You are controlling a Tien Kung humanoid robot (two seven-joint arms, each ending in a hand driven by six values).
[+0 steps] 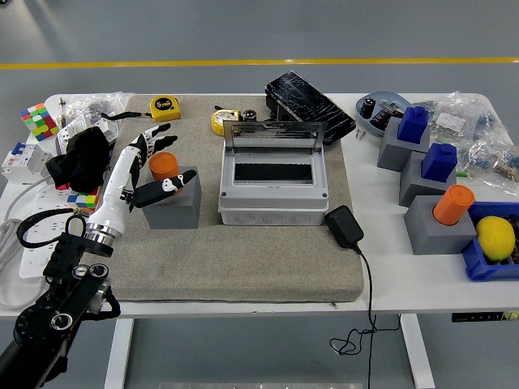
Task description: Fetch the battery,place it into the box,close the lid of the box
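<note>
We've got the left hand (150, 174) up near the mat's left edge with fingers spread around the orange battery (164, 166), which stands in its gray holder (173, 207); nothing's pinched yet. We'd close evenly around the cap and lift straight up, then head right to the open box (273, 186). How deep the battery sits is hidden.

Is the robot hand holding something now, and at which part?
Nothing yet. The left hand is open around the orange battery standing in the grey holder, thumb in front, fingers behind.
</note>
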